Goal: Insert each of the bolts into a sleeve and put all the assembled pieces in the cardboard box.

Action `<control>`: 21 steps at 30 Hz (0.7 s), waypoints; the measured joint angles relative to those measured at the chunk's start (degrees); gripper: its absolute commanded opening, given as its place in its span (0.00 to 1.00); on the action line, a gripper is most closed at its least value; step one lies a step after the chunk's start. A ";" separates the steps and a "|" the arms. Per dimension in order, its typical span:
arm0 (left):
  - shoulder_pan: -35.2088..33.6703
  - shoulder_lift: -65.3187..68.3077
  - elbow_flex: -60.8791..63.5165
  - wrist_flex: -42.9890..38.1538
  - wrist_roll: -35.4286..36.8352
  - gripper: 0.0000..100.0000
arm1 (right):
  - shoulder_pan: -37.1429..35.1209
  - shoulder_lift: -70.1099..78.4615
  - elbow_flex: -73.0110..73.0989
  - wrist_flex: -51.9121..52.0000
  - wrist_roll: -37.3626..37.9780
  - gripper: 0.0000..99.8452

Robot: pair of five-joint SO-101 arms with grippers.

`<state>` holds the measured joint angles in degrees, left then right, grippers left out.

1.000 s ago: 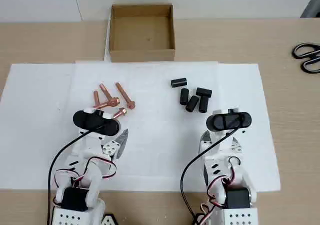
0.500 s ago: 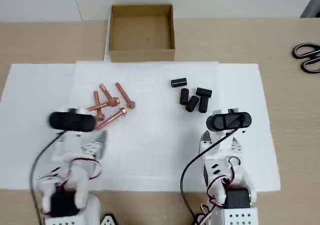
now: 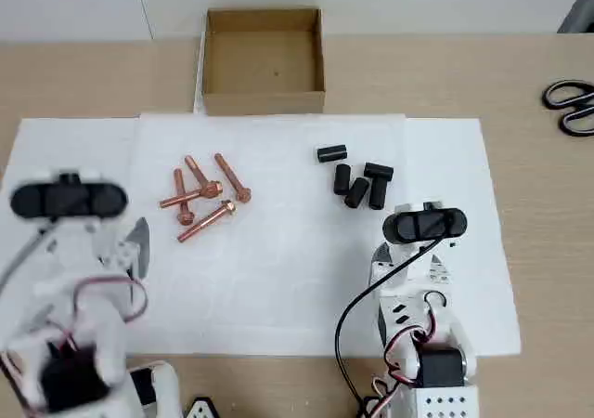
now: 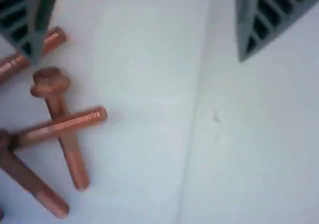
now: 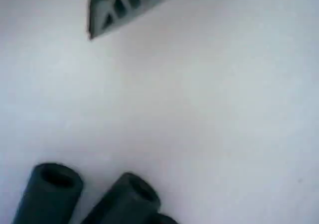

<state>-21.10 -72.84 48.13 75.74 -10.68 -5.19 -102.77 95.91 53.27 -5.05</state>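
**Both hands low on the sheet, bolts and sleeves loose**

The left hand (image 3: 137, 244) sits at the lower left of the high view, over the white foam sheet (image 3: 297, 288). Its fingers (image 4: 30, 20) are spread wide apart and hold nothing. Just up and to the right of it lie five copper bolts (image 3: 206, 195) in a loose cluster, some crossing one another. In the left wrist view three of the bolts (image 4: 62, 129) lie overlapped on the sheet beside one finger.

The right hand (image 3: 408, 256) is at the lower right of the high view, also over the sheet. Whether it is apart or together cannot be told. Just above it lie five black sleeves (image 3: 357, 181), four bunched close and one a little apart toward the upper left. Two of the sleeves (image 5: 50, 191) show their open ends in the right wrist view.

The cardboard box (image 3: 264, 102) stands open at top centre of the high view, at the sheet's far edge, with no pieces inside. A pair of scissors (image 3: 571, 104) rests on the wooden worktop (image 3: 464, 74) at the right edge.
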 measured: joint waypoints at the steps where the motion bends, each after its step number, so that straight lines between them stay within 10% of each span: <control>1: 0.00 5.19 -3.43 1.41 0.00 0.24 | 0.70 0.00 -0.44 0.35 0.00 0.19; 10: 0.00 39.82 -19.69 8.97 0.00 0.24 | 8.79 -0.35 -23.47 6.24 0.00 0.19; 21: 8.26 40.26 -21.10 9.14 -0.18 0.24 | 12.66 34.46 -54.95 9.49 0.00 0.19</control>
<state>-12.84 -32.57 27.03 84.88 -10.86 7.47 -68.31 40.97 62.77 -5.05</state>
